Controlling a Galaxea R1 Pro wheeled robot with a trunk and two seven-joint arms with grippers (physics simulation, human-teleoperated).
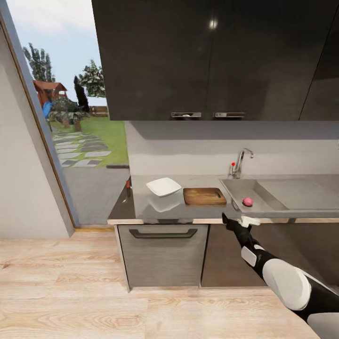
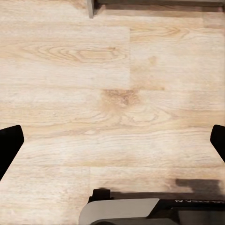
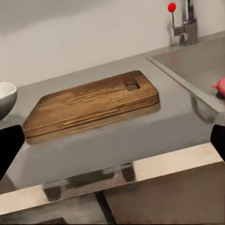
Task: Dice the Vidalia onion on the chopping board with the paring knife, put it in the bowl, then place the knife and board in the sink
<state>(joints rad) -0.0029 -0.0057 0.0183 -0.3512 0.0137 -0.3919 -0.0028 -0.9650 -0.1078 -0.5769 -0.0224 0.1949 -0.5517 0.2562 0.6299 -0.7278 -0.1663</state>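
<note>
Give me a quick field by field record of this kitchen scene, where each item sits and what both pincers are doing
onion: small pinkish round ball, in the grey steel sink
board: dark-brown wooden chopping board flat on the grey countertop, left of the sink
bowl: white squarish bowl, left of the board
knife: red-and-black handled knife at the countertop's left edge
right pincer: open, empty, at the counter's front edge
left pincer: open, over wooden floor

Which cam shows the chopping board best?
Right wrist view: the chopping board sits close and whole, grain and slot clear. Head view has it small between the bowl and the sink. Left wrist view faces floor.
</note>
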